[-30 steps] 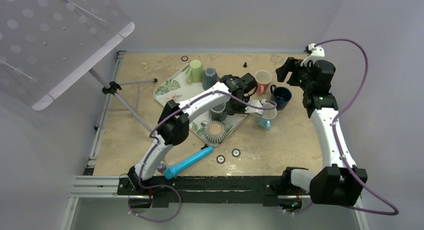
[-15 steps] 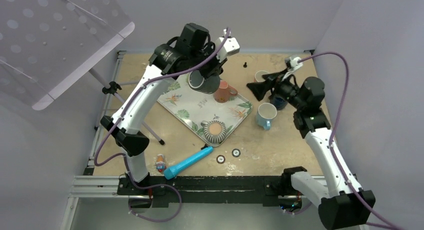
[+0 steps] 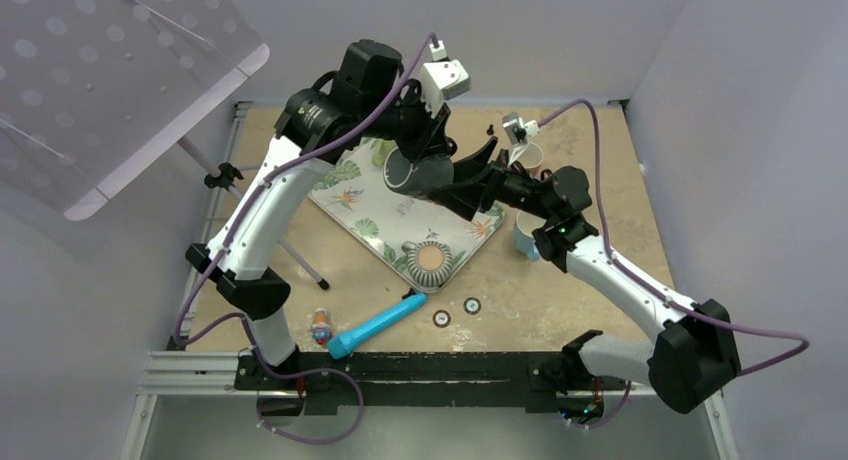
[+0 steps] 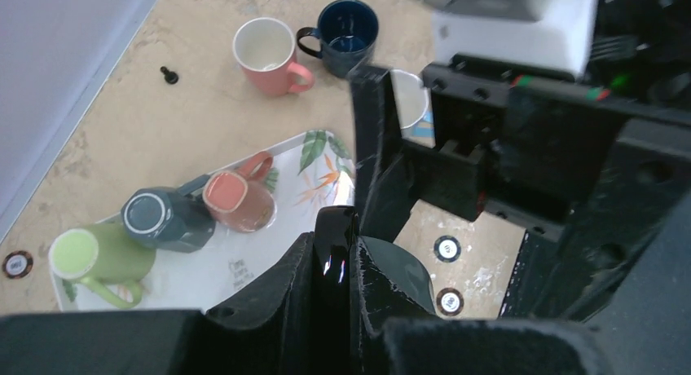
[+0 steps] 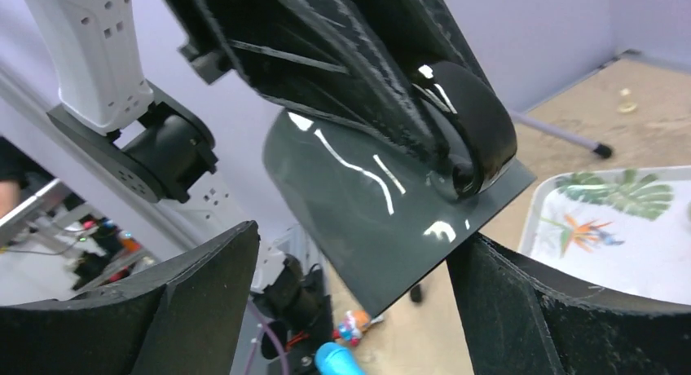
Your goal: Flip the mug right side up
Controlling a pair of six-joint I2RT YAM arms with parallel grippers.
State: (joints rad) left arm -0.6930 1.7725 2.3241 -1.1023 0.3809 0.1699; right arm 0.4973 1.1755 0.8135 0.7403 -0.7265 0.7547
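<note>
Above the tray, left tool (image 4: pixel 336 253): clamped together on the dark grey mug (image 5: pixel 383 212), apparently at its handle, holding it in the air
Right tool (image 5: pixel 354 253): fingers spread wide, one on each side of the mug's body; whether they touch it cannot be made out
Mug: tilted, neither mouth-down nor upright, well clear of the tray (image 3: pixel 365 225)
Below: salmon mug (image 4: pixel 240 200), teal mug (image 4: pixel 167 220) and green mug (image 4: pixel 90 257) lying on the tray, with the counter (image 3: pixel 580 270) around it
Risk, drop: if the left tool lets go before the right one has closed, the glossy mug would likely fall onto the crockery beneath
Risk, clash: the two tools are crowded together, so a skewed closing could knock fingers, or pinch only the rim and let the mug twist out
</note>
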